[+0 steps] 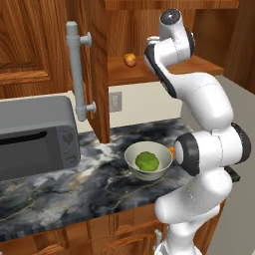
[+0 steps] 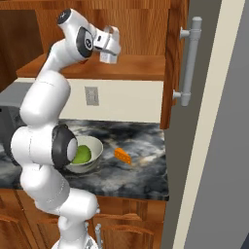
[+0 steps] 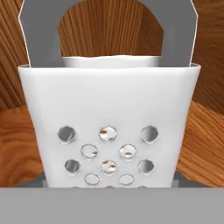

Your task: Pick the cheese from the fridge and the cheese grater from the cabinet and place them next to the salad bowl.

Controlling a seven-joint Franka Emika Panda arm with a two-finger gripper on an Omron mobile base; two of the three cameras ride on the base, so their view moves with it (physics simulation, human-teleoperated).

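The cheese grater (image 3: 109, 131) fills the tool's (image 2: 109, 52) close grip inside the cabinet (image 2: 146, 68); the salad bowl (image 1: 130, 158) holds a green ball (image 1: 147, 161).

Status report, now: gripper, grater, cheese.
Gripper up at the cabinet shelf, cheese grater close before it; grip not confirmed. Cheese already on counter beside salad bowl. Nothing seen in the way.

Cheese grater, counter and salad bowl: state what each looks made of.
Cheese grater: looks like pale matte metal or plastic; punched holes glint silvery, with a grey loop handle. Counter: seems polished dark stone, given its grey-white marbled veins and soft sheen. Salad bowl: looks like off-white glazed ceramic with a smooth plain rim, though plastic is possible.
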